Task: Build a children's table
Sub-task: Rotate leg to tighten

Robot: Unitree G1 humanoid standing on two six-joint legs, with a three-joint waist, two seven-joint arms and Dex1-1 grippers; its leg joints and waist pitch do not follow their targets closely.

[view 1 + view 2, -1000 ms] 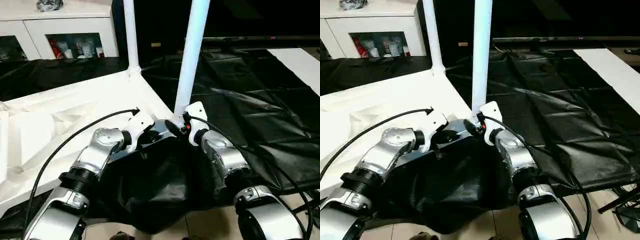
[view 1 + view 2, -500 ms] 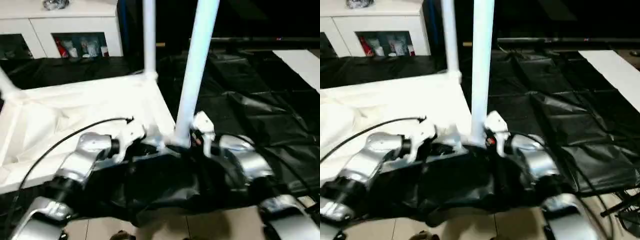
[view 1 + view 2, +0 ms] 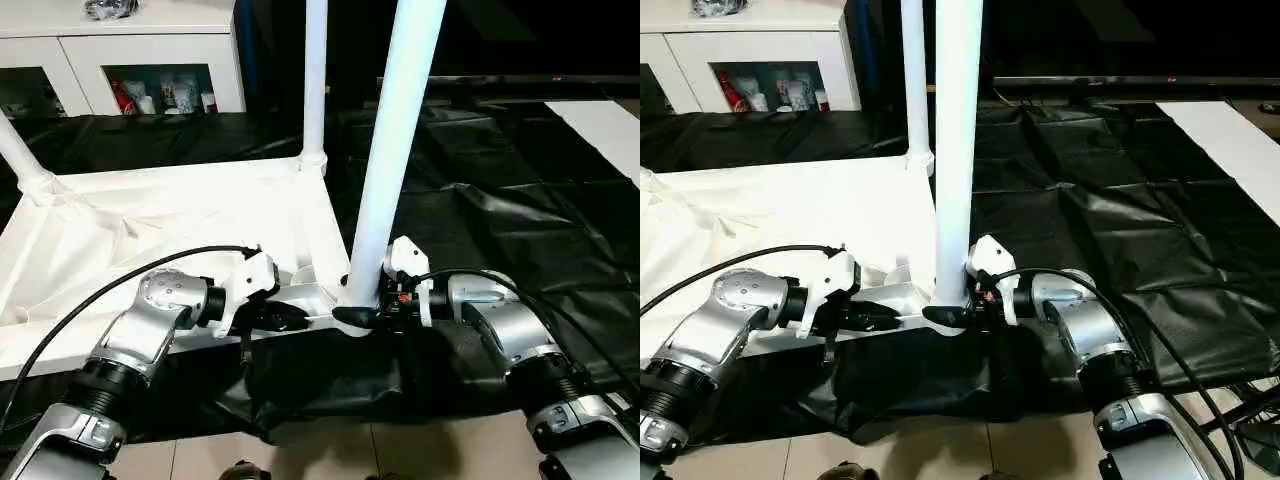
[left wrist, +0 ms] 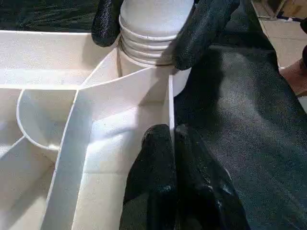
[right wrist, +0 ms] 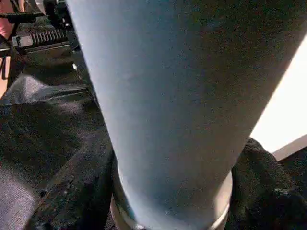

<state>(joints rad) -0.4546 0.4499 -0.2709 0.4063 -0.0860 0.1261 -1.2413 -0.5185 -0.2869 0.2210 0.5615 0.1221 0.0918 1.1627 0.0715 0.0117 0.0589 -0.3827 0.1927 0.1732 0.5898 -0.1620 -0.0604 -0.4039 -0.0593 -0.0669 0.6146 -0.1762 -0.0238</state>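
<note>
Upside down, the ribbed white tabletop (image 3: 150,215) carries upright legs; left jaws closed on its rim, right jaws clasp the near leg (image 3: 395,150).

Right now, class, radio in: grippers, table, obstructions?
Left gripper shut on tabletop rim. Right gripper around near leg at its socket. Three legs standing. Nothing blocking.

This looks like an indoor test or demonstration room dressed up as a home. A white cabinet (image 3: 150,60) with glass doors stands against the far wall, small bottles and jars (image 3: 160,97) on its shelf. Black plastic sheeting (image 3: 520,200) covers the work table, with pale floor tiles (image 3: 420,455) bare at its near edge. At the right, cables and a black stand (image 3: 1250,415) lie about.
</note>
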